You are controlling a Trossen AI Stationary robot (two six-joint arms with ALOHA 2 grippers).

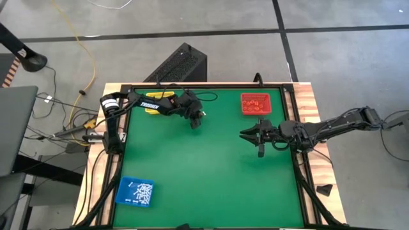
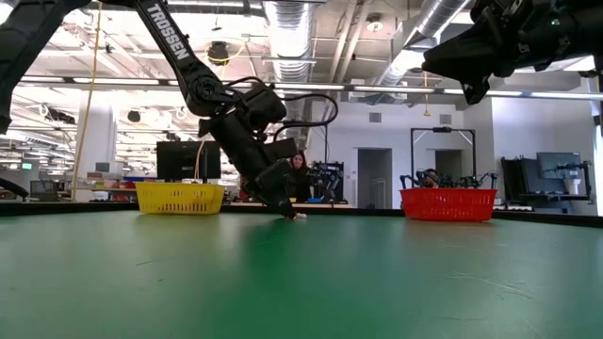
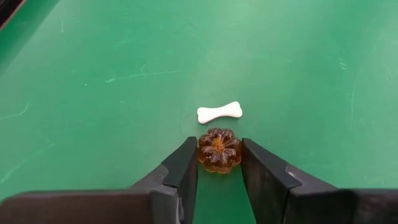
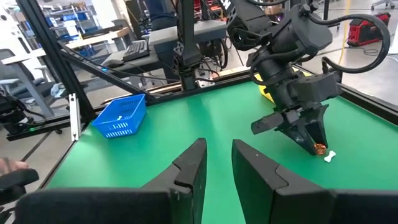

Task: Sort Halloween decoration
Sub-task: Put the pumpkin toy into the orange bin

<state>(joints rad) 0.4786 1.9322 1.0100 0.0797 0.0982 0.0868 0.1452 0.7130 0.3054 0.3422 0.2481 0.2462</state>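
Observation:
My left gripper (image 3: pixel 219 163) is down at the table's far middle (image 1: pixel 196 121), shut on a tiny orange-brown, pumpkin-shaped trinket (image 3: pixel 219 150). A small white bone trinket (image 3: pixel 219 112) lies flat on the green mat just beyond the fingertips; it also shows as a white bone (image 4: pixel 330 157) in the right wrist view. My right gripper (image 1: pixel 249 135) hovers high over the right half of the table, open and empty, pointing toward the left arm (image 4: pixel 219 155). The red tray (image 1: pixel 257 104) holds orange-red trinkets, and the blue tray (image 1: pixel 135 191) holds white ones. My left gripper pinches the pumpkin trinket by its two opposite sides (image 3: pixel 202 152) between its fingertips (image 3: pixel 186 163). The fingers come down slanting from the table's far left. The trinket (image 4: pixel 319 147) sits at mat level; whether it still rests on the mat, I cannot tell.
A yellow tray (image 1: pixel 153 102) stands at the far left edge, behind the left arm. The red tray is at the far right, the blue tray at the near left corner. Bare green mat (image 1: pixel 211 179) fills the middle and near side. A black frame borders the table.

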